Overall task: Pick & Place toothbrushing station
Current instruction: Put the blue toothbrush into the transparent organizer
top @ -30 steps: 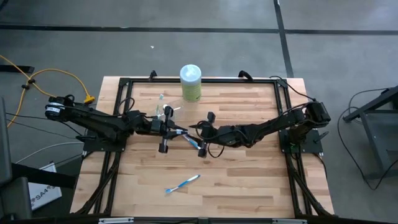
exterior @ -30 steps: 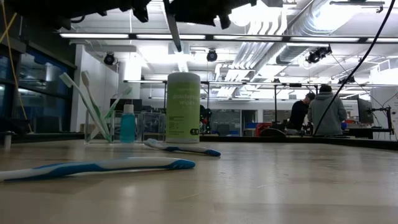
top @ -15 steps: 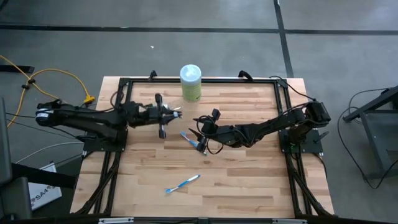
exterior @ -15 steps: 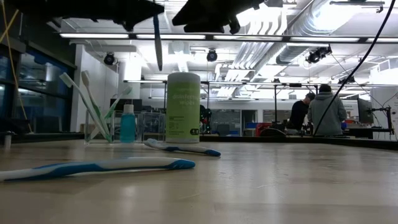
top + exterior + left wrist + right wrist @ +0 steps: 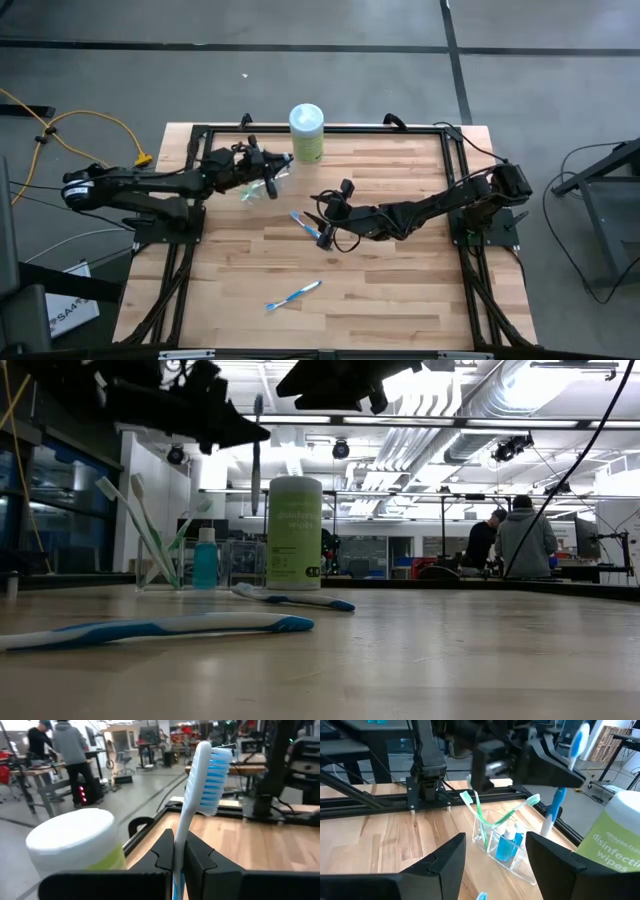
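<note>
While the left gripper (image 5: 262, 172) hangs over the back left part of the wooden table (image 5: 400, 290), its dark fingers (image 5: 197, 857) are clamped together on a slim white toothbrush (image 5: 197, 795) with blue bristles. That brush stands upright between them, bristle head well clear of the fingertips, handle pinched high up. In the low view it hangs above the tabletop, just beside the wipes tub (image 5: 294, 532), a smooth round canister with a pale green label and white lid.

Under and just beside that gripper sits the clear holder (image 5: 500, 840), see-through plastic with flat walls, near the table's back edge and close to the tub. Three green-and-white brushes (image 5: 512, 815) lean out of it at angles; a small blue bottle (image 5: 509, 845) stands inside.

Right gripper (image 5: 322, 208) is near the table middle, jaws apart and holding nothing. A blue-and-white brush (image 5: 310, 226) lies flat on the wood just beside it; whether they touch, cannot tell. Another blue-and-white brush (image 5: 293, 295) lies flat well apart toward the front edge. Tabletop is pale butcher-block planks inside a black metal frame (image 5: 330, 128).
</note>
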